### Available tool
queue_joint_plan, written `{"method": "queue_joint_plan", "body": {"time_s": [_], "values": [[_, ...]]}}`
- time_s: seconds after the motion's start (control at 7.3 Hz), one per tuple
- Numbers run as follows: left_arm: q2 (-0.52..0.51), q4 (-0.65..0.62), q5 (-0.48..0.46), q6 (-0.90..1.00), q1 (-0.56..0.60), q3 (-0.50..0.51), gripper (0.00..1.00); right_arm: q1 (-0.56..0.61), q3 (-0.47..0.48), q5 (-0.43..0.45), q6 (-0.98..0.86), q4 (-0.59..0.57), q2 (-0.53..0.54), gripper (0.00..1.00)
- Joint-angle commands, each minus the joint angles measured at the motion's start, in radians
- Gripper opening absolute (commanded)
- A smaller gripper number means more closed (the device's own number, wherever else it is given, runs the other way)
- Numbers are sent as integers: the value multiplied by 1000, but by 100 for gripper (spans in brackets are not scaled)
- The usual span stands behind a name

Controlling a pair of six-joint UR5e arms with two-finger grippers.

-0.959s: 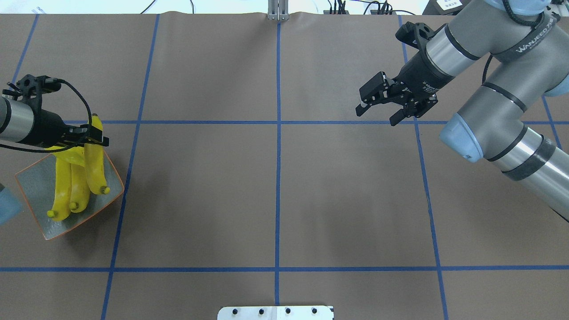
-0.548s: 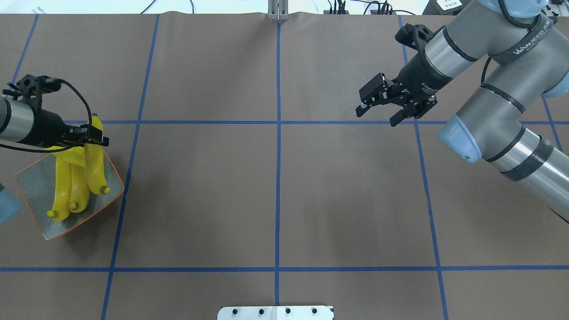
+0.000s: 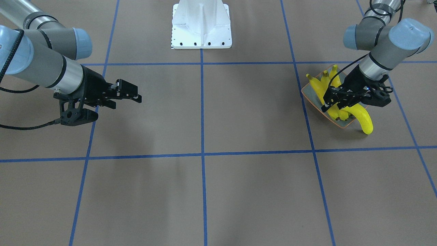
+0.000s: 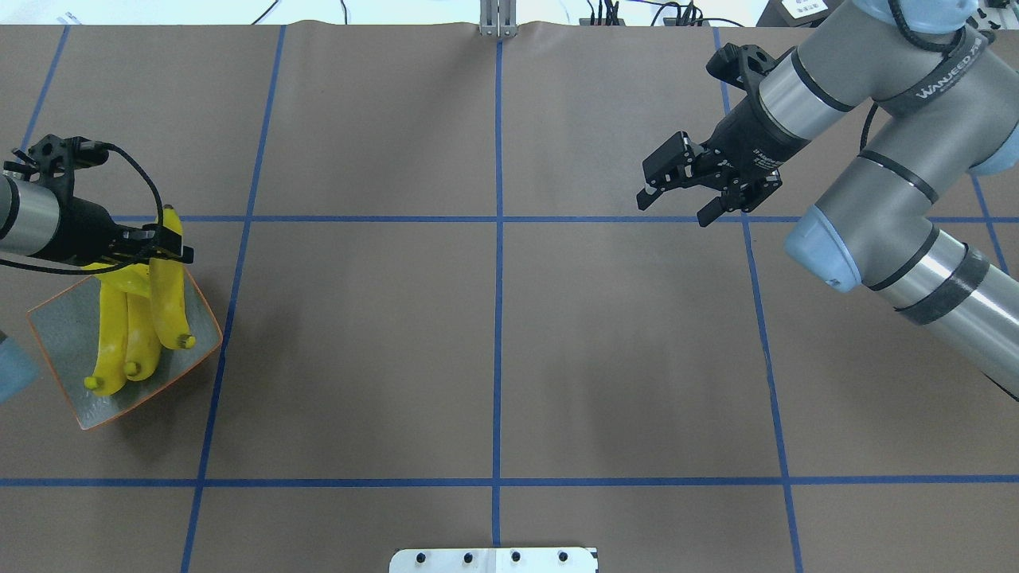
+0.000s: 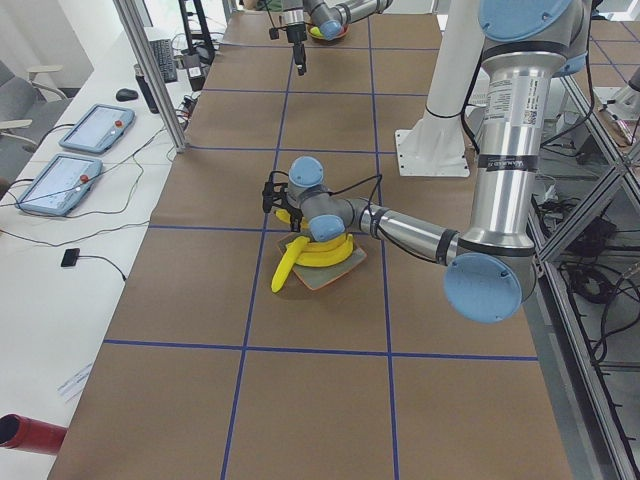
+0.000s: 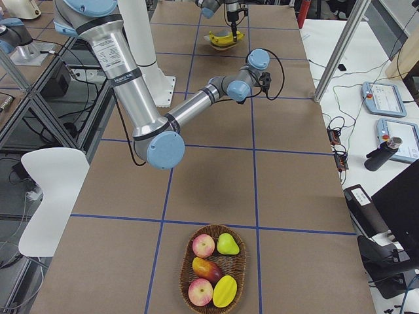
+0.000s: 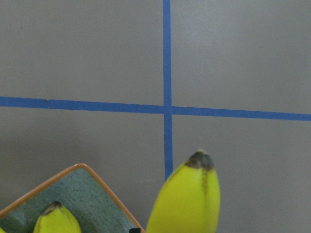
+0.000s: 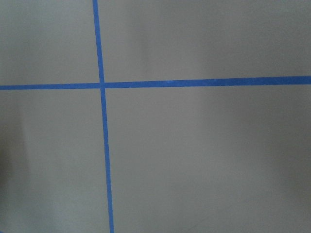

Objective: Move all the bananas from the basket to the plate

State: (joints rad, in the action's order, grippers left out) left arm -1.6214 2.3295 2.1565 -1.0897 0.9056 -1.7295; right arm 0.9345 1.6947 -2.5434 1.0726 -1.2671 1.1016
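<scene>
The grey-green plate (image 4: 60,334) with an orange rim sits at the table's left end. Two yellow bananas (image 4: 119,334) lie on it side by side. A third banana (image 4: 169,298) rests beside them, and its far end juts past the plate's corner (image 3: 363,121) (image 7: 187,199). My left gripper (image 4: 181,247) (image 3: 326,106) leans over the middle of this banana, shut on it across its width. My right gripper (image 4: 677,205) (image 3: 126,100) hangs open and empty above the right half of the table. The basket (image 6: 182,278) shows only in the exterior right view, with no banana in it.
The basket holds apples, a pear and a mango (image 6: 224,291) at the table's right end. Blue tape lines (image 4: 497,318) grid the brown table cover. The white robot base (image 3: 201,24) stands at the near edge. Tablets and cables lie on the side benches.
Almost nothing. My left gripper and its banana have hardly moved. The right gripper stays where it was, open.
</scene>
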Motion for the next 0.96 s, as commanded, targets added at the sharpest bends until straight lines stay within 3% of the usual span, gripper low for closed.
{"method": "queue_joint_plan", "body": {"time_s": [0.0,0.14,0.41,0.82], "values": [[28,4,-1,1,-2,-5,49,0,0,0,1,0,1,100],[29,8,-1,1,-4,-5,58,0,0,0,0,0,0,100],[28,8,-3,-1,-7,-4,65,1,-1,0,0,0,1,100],[22,8,-4,-2,-8,-5,90,1,-3,0,0,0,1,100]]}}
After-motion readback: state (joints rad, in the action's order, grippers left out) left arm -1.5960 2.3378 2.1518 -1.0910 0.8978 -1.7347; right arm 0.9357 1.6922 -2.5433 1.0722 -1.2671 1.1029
